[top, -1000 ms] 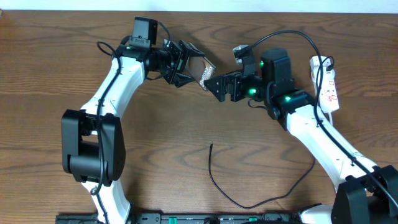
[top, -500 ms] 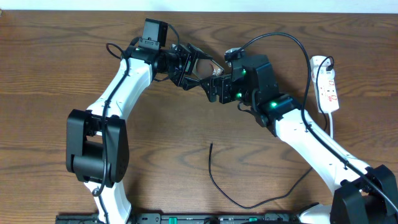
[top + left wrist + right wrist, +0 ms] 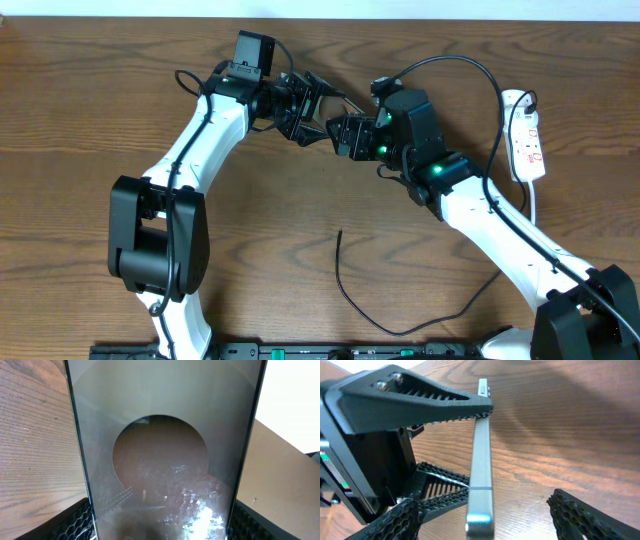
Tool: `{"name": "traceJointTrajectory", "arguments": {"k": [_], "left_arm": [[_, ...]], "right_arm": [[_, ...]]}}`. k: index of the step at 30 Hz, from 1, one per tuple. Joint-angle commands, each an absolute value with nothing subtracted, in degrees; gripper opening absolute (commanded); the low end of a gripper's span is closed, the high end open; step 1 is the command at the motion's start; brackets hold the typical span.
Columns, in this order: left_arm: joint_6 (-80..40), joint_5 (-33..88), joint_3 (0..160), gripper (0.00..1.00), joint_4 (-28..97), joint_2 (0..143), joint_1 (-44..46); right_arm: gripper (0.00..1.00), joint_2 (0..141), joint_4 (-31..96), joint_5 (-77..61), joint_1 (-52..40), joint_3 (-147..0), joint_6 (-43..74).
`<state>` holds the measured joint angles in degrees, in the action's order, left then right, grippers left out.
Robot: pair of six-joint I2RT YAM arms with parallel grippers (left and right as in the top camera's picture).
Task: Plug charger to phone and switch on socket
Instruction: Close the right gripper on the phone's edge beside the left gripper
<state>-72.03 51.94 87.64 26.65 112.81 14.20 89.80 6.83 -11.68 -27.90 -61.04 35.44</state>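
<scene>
My left gripper (image 3: 310,105) is shut on the phone (image 3: 160,450) and holds it off the table. The phone's dark screen with a brownish oval fills the left wrist view, between the two fingers (image 3: 160,525). In the right wrist view the phone (image 3: 481,455) shows edge-on. My right gripper (image 3: 482,507) is open, with one finger on each side of the phone's near end and not touching it. In the overhead view the right gripper (image 3: 342,132) meets the left one, and the phone is mostly hidden between them. The charger (image 3: 345,285) lies loose on the table, tip free. The socket (image 3: 527,135) lies at the far right.
The charger cable loops along the table's front and back under the right arm towards the socket. A thick black robot cable (image 3: 470,65) arcs above the right wrist. A white cord (image 3: 530,200) runs from the socket towards the front.
My right gripper has turned at the phone and now straddles its end. My left gripper has shifted slightly right with the phone. The charger and socket have not moved.
</scene>
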Motion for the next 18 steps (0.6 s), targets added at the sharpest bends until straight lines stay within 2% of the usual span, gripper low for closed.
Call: {"name": "traceJointTrajectory", "arguments": {"k": [1,5,15,16,18], "left_arm": [[-72.1,53.3,89.1,0.07,26.4,112.3,14.2],[-72.1,53.3,89.1,0.07,26.2,112.3,14.2],[-72.1,53.3,89.1,0.07,25.6,112.3,15.8],[-72.1,53.3,89.1,0.07,25.3,112.3,15.9],[-72.1,53.3,89.1,0.07,24.9,112.3,16.2]], "right_arm": [[0.8,90.5,7.1,-11.1,-28.2,-62.1,39.8],[0.74,90.5,7.4,-11.1,-28.2,-62.1,38.4],[0.74,92.2,8.6,-11.1,-28.3,-62.1,37.2],[0.72,92.2,8.6,-11.1,-28.3,-62.1,37.2],[0.62,92.2,8.6,-11.1,-28.3,-62.1,37.2]]}}
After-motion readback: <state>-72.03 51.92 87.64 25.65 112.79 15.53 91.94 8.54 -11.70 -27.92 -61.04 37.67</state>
